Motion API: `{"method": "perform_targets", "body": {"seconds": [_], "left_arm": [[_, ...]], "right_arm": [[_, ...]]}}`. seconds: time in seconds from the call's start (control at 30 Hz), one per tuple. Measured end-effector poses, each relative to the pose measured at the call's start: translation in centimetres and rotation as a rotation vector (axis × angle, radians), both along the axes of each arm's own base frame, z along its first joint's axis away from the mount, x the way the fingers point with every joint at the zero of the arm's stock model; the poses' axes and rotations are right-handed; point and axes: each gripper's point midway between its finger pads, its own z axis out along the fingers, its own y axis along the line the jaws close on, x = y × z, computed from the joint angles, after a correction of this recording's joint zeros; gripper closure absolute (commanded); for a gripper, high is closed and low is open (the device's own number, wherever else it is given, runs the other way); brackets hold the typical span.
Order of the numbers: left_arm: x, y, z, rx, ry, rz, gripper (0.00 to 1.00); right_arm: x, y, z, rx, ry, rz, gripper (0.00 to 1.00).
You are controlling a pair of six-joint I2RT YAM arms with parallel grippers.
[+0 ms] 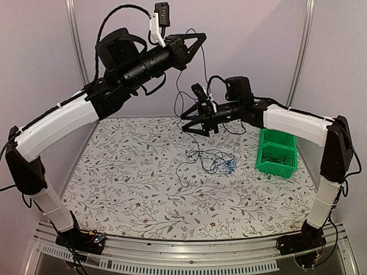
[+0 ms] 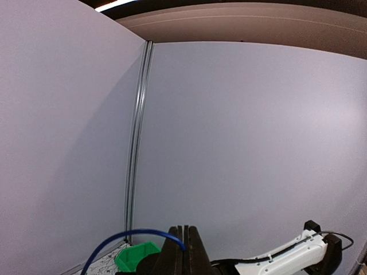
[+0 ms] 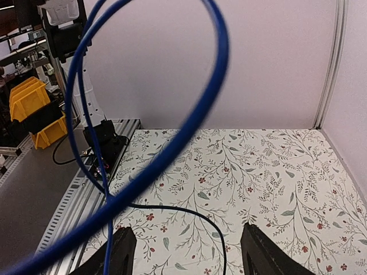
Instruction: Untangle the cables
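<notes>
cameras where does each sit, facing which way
top external: high behind the left arm and right arm, looking down at the table; both show
left wrist: on the raised arm, facing the wall; shut left fingers pinching the blue cable
right wrist: over the table, facing the left arm's base; open right fingers
shared: blue cable in both wrist views

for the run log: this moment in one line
left gripper: shut on thin blue cable, aloft | right gripper: open | blue cable tangle: partly on floral table
</notes>
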Motion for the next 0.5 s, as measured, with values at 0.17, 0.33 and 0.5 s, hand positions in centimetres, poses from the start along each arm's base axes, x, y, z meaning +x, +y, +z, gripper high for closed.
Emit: {"method": "perform_targets", "body": {"seconds": [0.17, 0.33, 0.5], "left_arm": [[0.0, -0.2, -0.1, 0.005, -0.002, -0.011, 1.00], [-0.1, -0.1, 0.0, -0.003, -0.004, -0.019, 1.00], [-0.3, 0.0, 0.6, -0.025, -0.014, -0.024, 1.00]], "right_arm": [[0.2, 1.1, -0.8, 0.003, 0.019, 0.004, 0.38], [0.9, 1.6, -0.8, 0.019, 0.052, -0.023, 0.42], [1.2, 2.1, -0.2, 0.044, 0.075, -0.030, 0.70]]}}
